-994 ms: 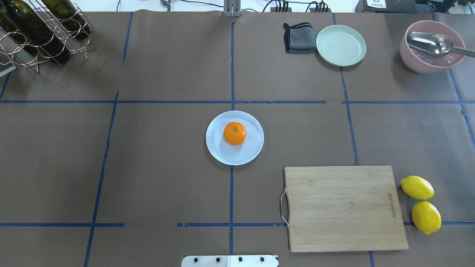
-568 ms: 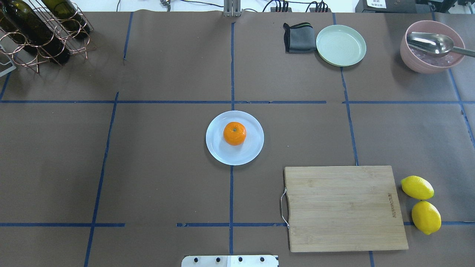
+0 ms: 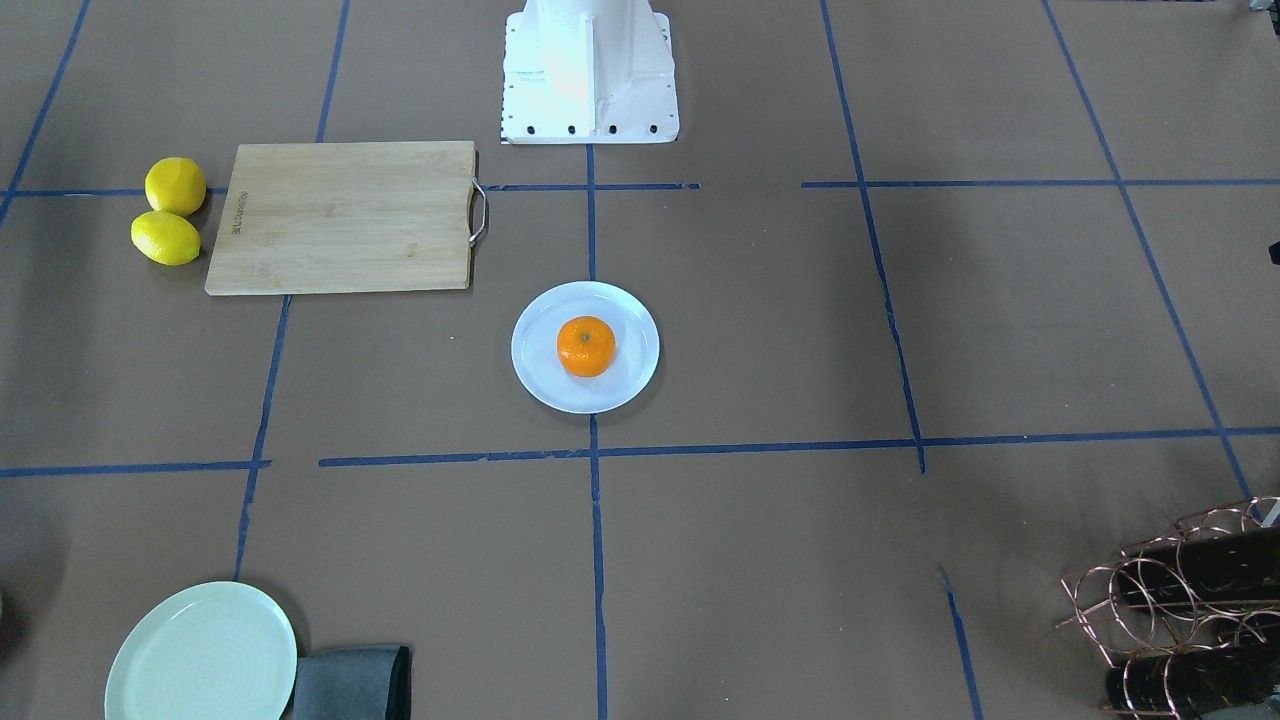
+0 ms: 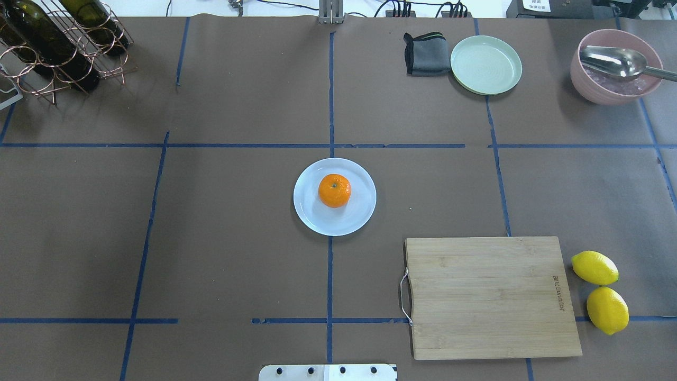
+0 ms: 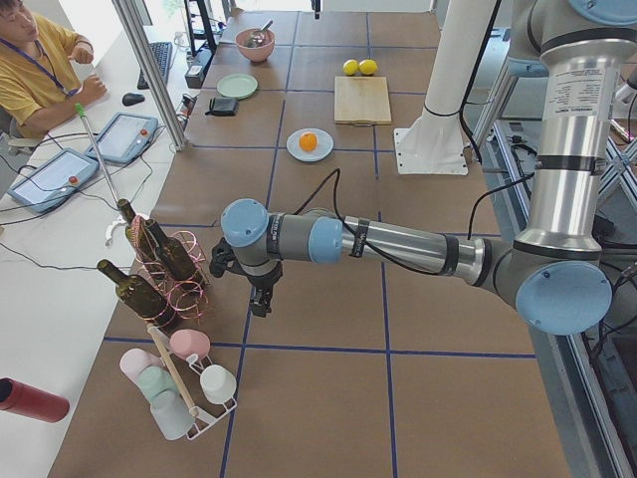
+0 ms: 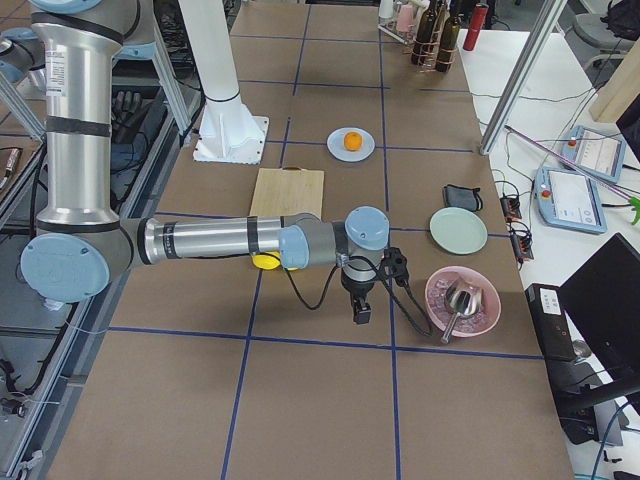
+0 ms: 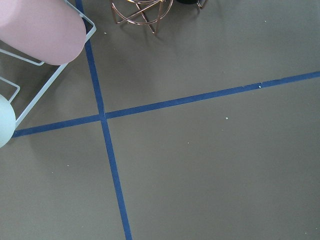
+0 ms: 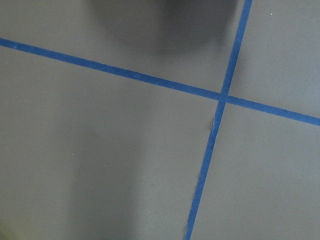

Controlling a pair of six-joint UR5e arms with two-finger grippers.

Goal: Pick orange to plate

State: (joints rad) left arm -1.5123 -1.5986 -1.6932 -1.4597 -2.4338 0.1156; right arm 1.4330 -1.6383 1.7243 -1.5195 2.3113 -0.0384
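Note:
The orange (image 4: 334, 190) sits on the white plate (image 4: 359, 214) at the table's middle, stem dot up; it also shows in the front-facing view as orange (image 3: 586, 346) on plate (image 3: 540, 380), and far off in the side views, orange (image 5: 309, 142) and orange (image 6: 352, 141). Neither gripper is near it. My left gripper (image 5: 259, 302) hangs over bare table beside the bottle rack, and my right gripper (image 6: 360, 312) hangs by the pink bowl. Both show only in the side views, so I cannot tell whether they are open or shut.
A wooden cutting board (image 4: 489, 296) lies near right, with two lemons (image 4: 600, 291) beside it. A pale green plate (image 4: 485, 64), grey cloth (image 4: 426, 54) and pink bowl with spoon (image 4: 616, 66) stand at the back right. A copper bottle rack (image 4: 58, 45) fills the back left.

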